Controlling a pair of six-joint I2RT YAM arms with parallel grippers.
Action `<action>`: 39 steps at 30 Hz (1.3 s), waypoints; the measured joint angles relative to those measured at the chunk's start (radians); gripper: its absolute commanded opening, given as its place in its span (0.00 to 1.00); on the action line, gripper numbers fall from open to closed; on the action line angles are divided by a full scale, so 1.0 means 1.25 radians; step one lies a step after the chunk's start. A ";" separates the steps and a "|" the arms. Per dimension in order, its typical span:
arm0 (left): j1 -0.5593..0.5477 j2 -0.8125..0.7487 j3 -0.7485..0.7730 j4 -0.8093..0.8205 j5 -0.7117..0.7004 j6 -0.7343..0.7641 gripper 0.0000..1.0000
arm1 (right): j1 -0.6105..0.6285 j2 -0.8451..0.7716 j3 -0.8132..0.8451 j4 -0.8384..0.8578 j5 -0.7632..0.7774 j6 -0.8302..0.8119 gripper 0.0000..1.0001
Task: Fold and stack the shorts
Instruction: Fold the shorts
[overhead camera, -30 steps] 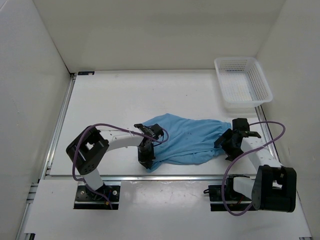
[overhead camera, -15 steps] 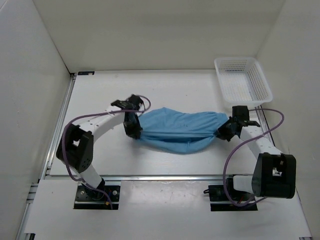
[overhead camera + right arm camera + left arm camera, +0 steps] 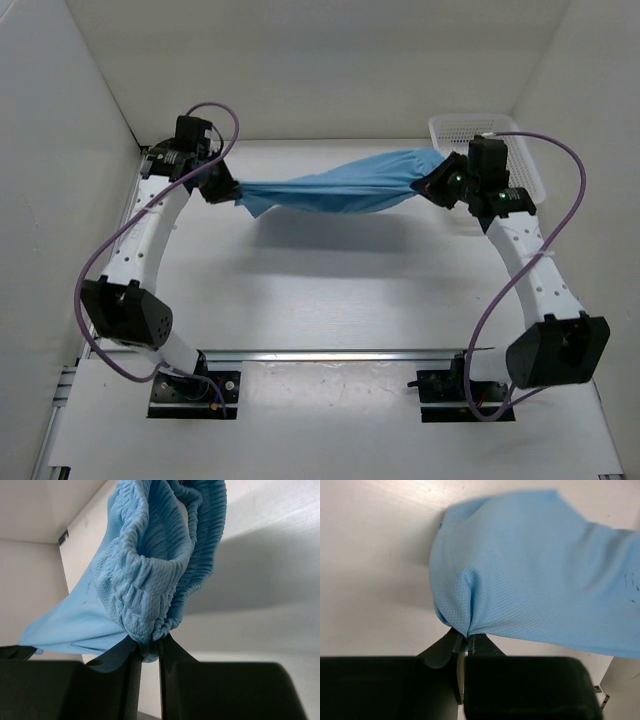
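Spreading stage: shorts (image 3: 325, 185) clamped, stretched between left hand (image 3: 224, 190) and right hand (image 3: 437, 187) above far edge of surface (image 3: 320, 290); next, likely lowering flat to fold.

Lab robot cell; plain white walls (image 3: 300, 70) enclose the table (image 3: 330, 290); aluminium rail (image 3: 320, 353) edging.

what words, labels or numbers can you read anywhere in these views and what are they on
None: no readable text in any view.
The shorts are plain blue; the tiny dark specks on them in the left wrist view are not letters.
The white basket carries no visible marking.
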 measured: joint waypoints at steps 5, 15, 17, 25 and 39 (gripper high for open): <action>0.027 -0.143 -0.302 0.014 0.067 0.009 0.47 | 0.017 -0.141 -0.198 -0.025 -0.006 -0.022 0.55; 0.111 -0.139 -0.592 0.052 0.036 0.020 0.86 | -0.026 -0.188 -0.484 -0.123 0.157 -0.079 0.94; 0.111 -0.144 -0.585 0.060 0.035 0.020 0.85 | -0.028 -0.211 -0.484 -0.124 0.171 -0.082 0.95; 0.064 -0.087 -0.563 0.095 0.027 0.026 0.52 | -0.057 -0.245 -0.490 -0.126 0.182 -0.089 0.80; -0.226 0.195 -0.194 0.043 -0.075 0.036 0.57 | -0.064 -0.074 -0.407 -0.084 0.201 -0.128 0.72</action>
